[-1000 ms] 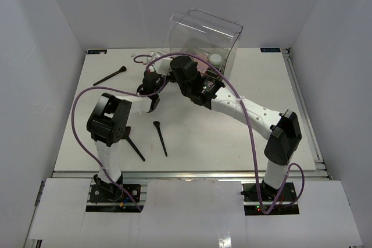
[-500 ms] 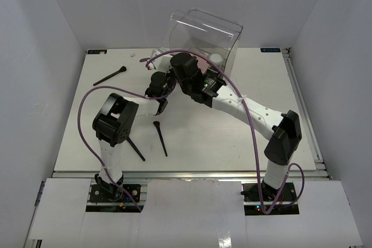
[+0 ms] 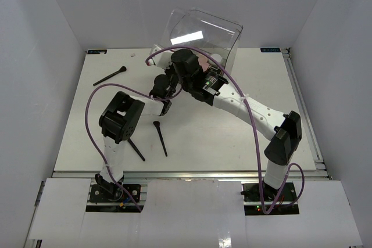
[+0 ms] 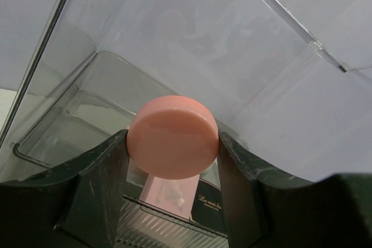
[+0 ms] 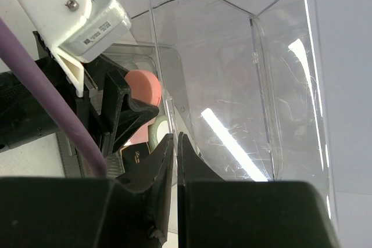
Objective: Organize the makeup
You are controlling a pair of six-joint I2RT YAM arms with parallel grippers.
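A pink round compact (image 4: 173, 136) sits clamped between my left gripper's (image 4: 173, 143) fingers (image 4: 99, 184), held up at the open mouth of the tall clear box (image 3: 203, 36). Below it, inside the box, lie a pink square compact (image 4: 165, 193) and a black square compact (image 4: 212, 208). The right wrist view also shows the pink round compact (image 5: 144, 87) and a white round jar (image 5: 156, 135). My right gripper (image 5: 176, 143) is shut on the thin clear edge of the box, which stands tilted. From above, both grippers meet at the box's front, left gripper (image 3: 167, 78), right gripper (image 3: 178, 57).
Black-handled brushes lie on the white table: one brush (image 3: 110, 75) at the far left, another brush (image 3: 160, 137) near the middle front. A thin dark stick (image 3: 136, 150) pokes out beside the left arm's elbow. Purple cables loop over both arms.
The left arm has turned its wrist, still holding the pink round compact up to the box. The right gripper has raised the clear box's lid slightly.
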